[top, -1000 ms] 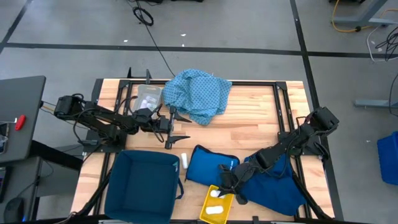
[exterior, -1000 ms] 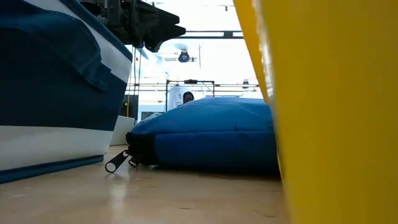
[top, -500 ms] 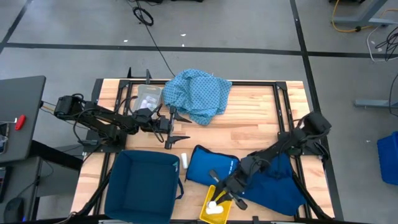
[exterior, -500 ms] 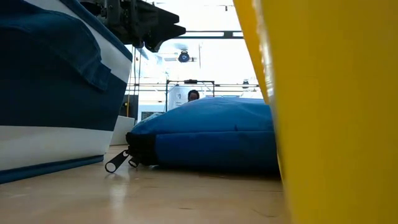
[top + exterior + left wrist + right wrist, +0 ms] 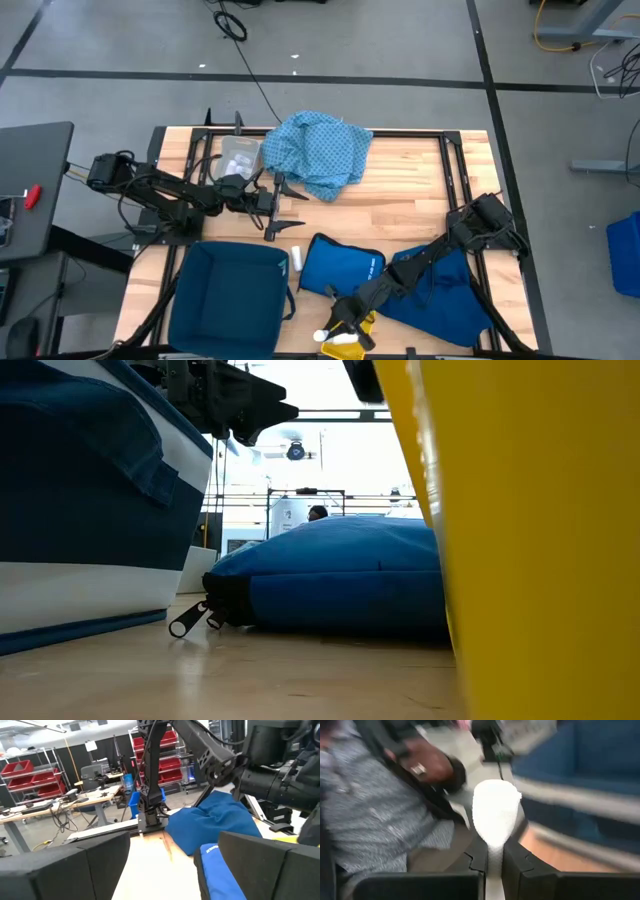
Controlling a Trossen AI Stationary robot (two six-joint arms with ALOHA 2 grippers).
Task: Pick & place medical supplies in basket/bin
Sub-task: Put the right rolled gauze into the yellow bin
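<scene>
In the high view my right gripper (image 5: 331, 327) reaches over the yellow bin's (image 5: 364, 322) left edge, near the table's near edge, shut on a white roll (image 5: 322, 336). Another white piece (image 5: 346, 340) lies in the bin. One more small white roll (image 5: 296, 258) lies on the table beside the bright blue zip pouch (image 5: 340, 265). The light-blue dotted cloth (image 5: 320, 150) is heaped at the far edge. The blue basket (image 5: 226, 298) stands at near left. My left gripper (image 5: 288, 211) is open, above bare wood between cloth and basket. My right gripper pinches the white roll (image 5: 495, 812) between its two fingers (image 5: 478, 856). The roll sticks out past the fingertips, end on. It is lifted clear, between the yellow bin and the basket.
A clear plastic box stands at the far left by the cloth. A dark blue cloth (image 5: 440, 290) lies under my right arm. In the low view the basket wall (image 5: 90, 510), pouch (image 5: 340, 575) and bin wall (image 5: 520, 540) stand close together. A person (image 5: 427, 767) shows beyond the table.
My right gripper has moved from beside the pouch toward the near edge and leftward, across the yellow bin toward the basket. It now carries a white roll past the bin's left edge. The left arm has kept still.
</scene>
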